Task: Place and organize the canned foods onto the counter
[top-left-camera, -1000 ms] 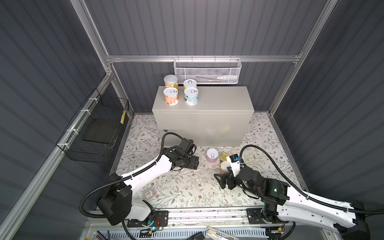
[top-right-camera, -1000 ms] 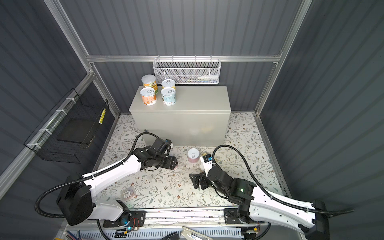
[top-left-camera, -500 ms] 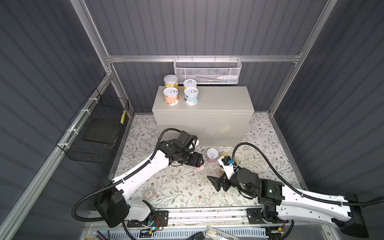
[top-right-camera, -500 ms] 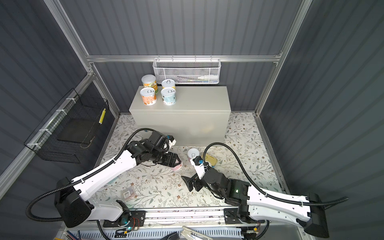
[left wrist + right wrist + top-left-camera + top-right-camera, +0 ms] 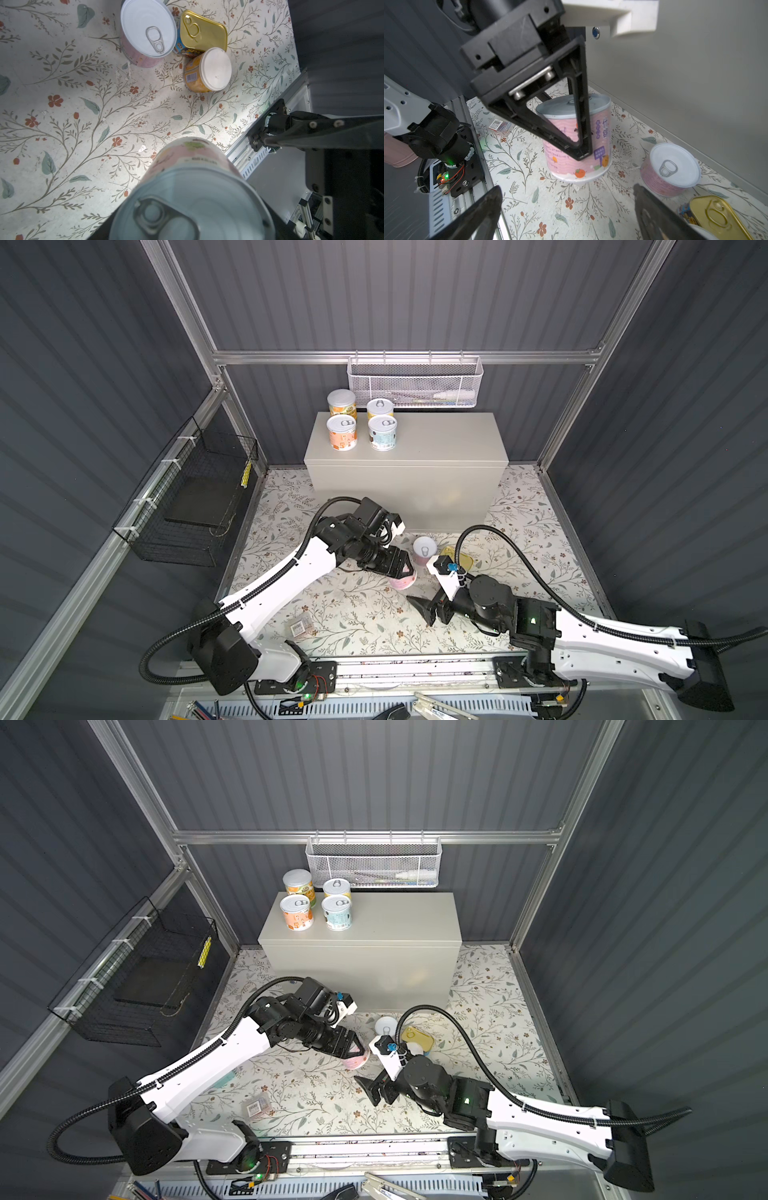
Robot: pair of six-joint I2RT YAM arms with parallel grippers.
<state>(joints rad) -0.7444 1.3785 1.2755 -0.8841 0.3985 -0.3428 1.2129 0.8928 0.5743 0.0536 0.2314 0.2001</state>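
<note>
Right tool point(image 5: 565, 192): nearest me at 5 o'clock, spread wide, nothing in it.
Left tool point(image 5: 400, 570): pinching the tilted pink can point(image 5: 600, 133) over mid floral mat point(image 5: 353, 614).
Loose cans: I see a second pink can point(image 5: 148, 31), gold tin point(image 5: 204, 31) and yellow can point(image 5: 207, 70) clustered toward 2 o'clock of it.
Bench point(image 5: 436, 443): four cans point(image 5: 342, 435) in a square at its 10 o'clock corner.

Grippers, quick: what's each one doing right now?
Left gripper: closed on the pink can.
Right gripper: open, holding nothing.
</note>
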